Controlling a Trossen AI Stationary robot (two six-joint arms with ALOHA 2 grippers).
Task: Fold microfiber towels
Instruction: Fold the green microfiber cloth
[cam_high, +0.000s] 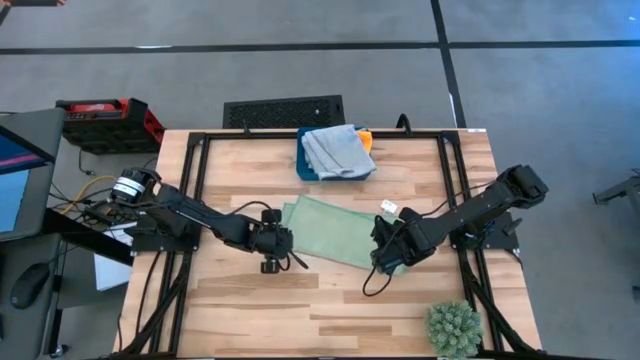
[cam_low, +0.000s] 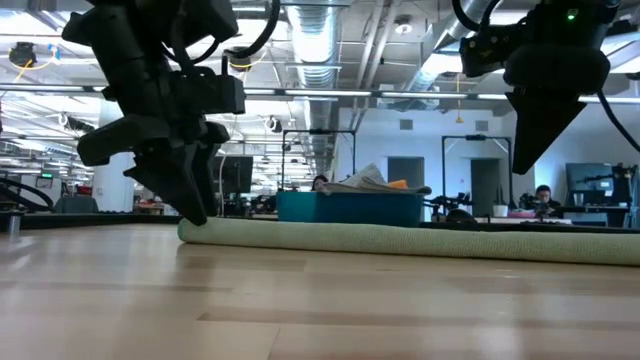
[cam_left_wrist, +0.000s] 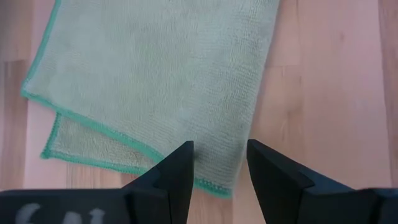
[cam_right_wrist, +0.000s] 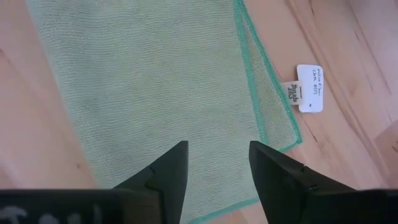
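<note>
A light green microfiber towel (cam_high: 335, 232), folded in two layers, lies flat on the middle of the wooden table. My left gripper (cam_left_wrist: 221, 149) stands open and low over the towel's left near corner (cam_left_wrist: 211, 183), its fingers slanting down (cam_low: 190, 195). My right gripper (cam_right_wrist: 217, 149) is open and higher up (cam_low: 535, 140), over the towel's right near part. Two pale blue-grey towels (cam_high: 338, 150) and an orange one (cam_high: 366, 139) lie piled in a dark teal box (cam_high: 305, 165) at the table's far edge.
A small white tag (cam_right_wrist: 310, 89) sticks out from the green towel's far edge, near its right end. A spiky green plant ball (cam_high: 453, 328) sits at the near right corner. Black frame rails (cam_high: 195, 170) run along the table's left, right and far sides. Bare wood (cam_high: 330, 310) lies toward the near edge.
</note>
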